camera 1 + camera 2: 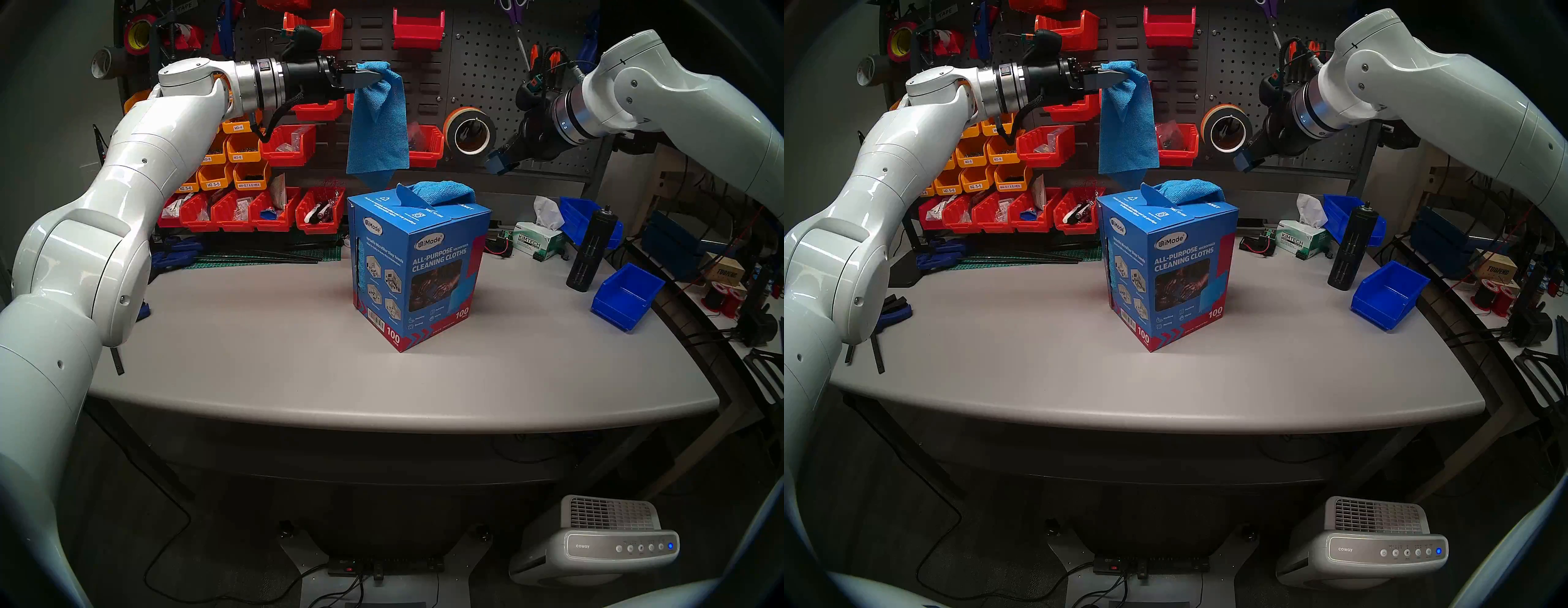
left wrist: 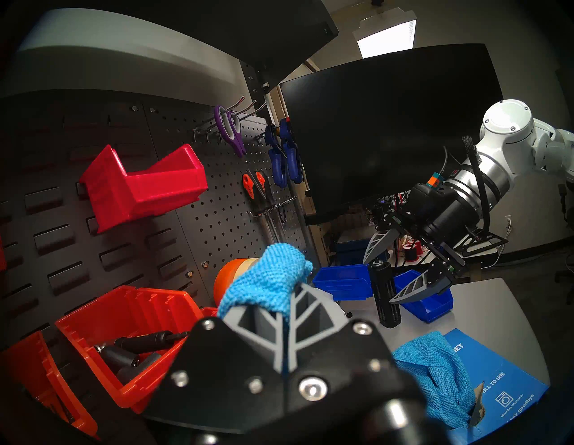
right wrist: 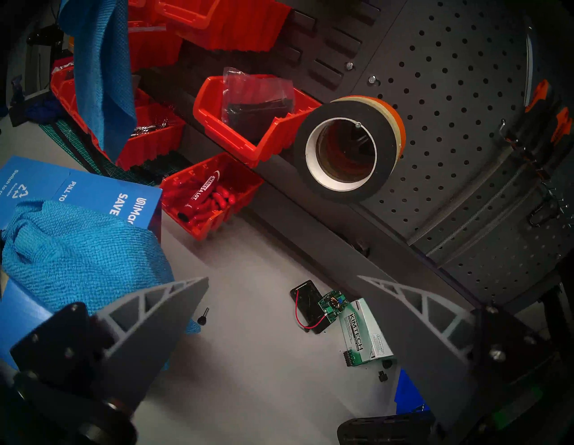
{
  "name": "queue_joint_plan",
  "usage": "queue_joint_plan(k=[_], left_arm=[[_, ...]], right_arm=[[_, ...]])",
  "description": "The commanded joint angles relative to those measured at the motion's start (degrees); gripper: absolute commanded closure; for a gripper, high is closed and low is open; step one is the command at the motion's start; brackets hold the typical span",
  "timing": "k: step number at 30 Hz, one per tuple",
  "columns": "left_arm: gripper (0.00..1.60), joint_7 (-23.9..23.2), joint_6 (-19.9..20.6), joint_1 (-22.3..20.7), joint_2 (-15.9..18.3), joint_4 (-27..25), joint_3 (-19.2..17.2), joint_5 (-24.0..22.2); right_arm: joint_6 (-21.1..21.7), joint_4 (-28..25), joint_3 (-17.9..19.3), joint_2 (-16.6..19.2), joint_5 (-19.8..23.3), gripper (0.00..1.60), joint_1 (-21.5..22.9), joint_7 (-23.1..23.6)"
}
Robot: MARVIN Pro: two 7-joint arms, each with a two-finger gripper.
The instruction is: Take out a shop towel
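A grey table (image 1: 254,339) curves toward the viewer, mostly bare in front, with a dark pegboard (image 1: 479,76) of red and orange bins (image 1: 288,144) rising behind it. Two white arms reach in from either side. Near the table's middle stands a tall blue carton (image 1: 418,271), one corner facing forward, well clear of every edge; a second blue cloth (image 1: 445,191) bunches out of its top opening, probably drawn up ready for the next pull. Above and just left of the carton, the left gripper (image 1: 373,78) points level and is clenched on the top corner of the shop towel (image 1: 377,131), which hangs limp and full length in the air. Its lowest corner ends just above the carton's top, apparently not touching it, so the towel seems fully out and the lift high enough to free it. The right gripper (image 1: 502,159) hovers to the right of the carton, angled down, its jaws spread wide and empty, perhaps on hand to steady the carton. Open table lies left and in front for setting the towel down. The right side is busier: a black canister (image 1: 592,250), blue bins (image 1: 625,295) and a small green-white tissue box (image 1: 536,244) crowd the far corner.
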Motion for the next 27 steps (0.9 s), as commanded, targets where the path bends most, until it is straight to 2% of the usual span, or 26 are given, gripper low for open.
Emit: queue_joint_plan(k=[1,19,27], left_arm=[[1.6,-0.12,-0.01,-3.09,-0.07,-0.62,-1.15,-0.62],[1.6,-1.31,0.17,-3.36,-0.79,-0.05,-1.23,-0.74],[1.6,-1.24,1.44,-3.19,0.94,-0.13,-0.7,0.54]], right_arm=[[-1.02,-0.03,1.73,0.35,0.08,0.0,1.73,-1.41],[-1.21,-0.26,1.64,0.41,0.59,0.0,1.76,-2.22],[-1.26,-0.33,1.61,0.43,0.77,0.0,1.78,-2.46]])
